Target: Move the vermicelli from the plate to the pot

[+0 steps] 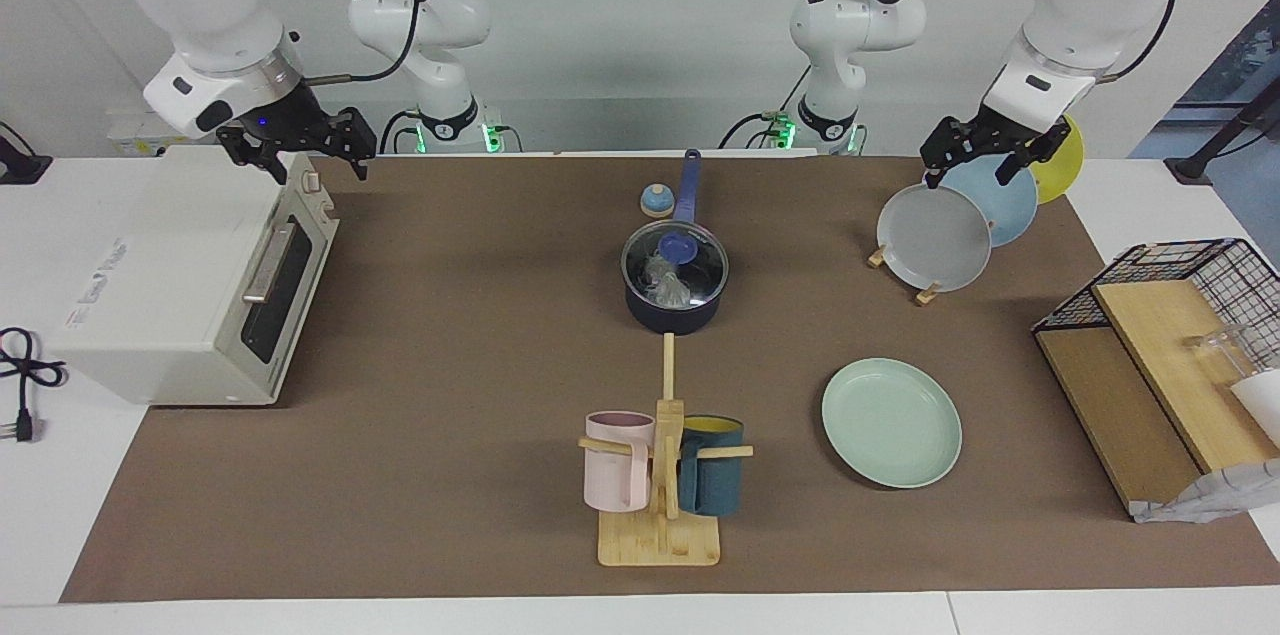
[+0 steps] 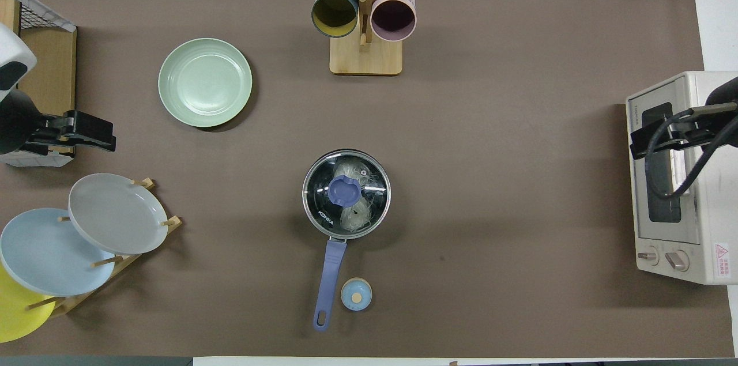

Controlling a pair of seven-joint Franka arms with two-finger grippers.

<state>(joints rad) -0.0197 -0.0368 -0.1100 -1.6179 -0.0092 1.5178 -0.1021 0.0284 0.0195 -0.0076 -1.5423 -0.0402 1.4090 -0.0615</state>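
- Vermicelli [image 2: 353, 200], white translucent nests, lies inside the lidded navy saucepan [image 1: 672, 313]; the round mint-green plate [image 1: 891, 422] is bare.
- Left gripper [image 1: 990, 155], open, hangs over the plate rack; right gripper [image 1: 300, 147], open, over the toaster oven [image 1: 190, 285].

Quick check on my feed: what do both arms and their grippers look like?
Both arms are glossy white with rounded segments, dark grey joint bands and black cables looping along them. The bases glow green. The left gripper and right gripper are black two-finger units; a small blue light shows at the right one.
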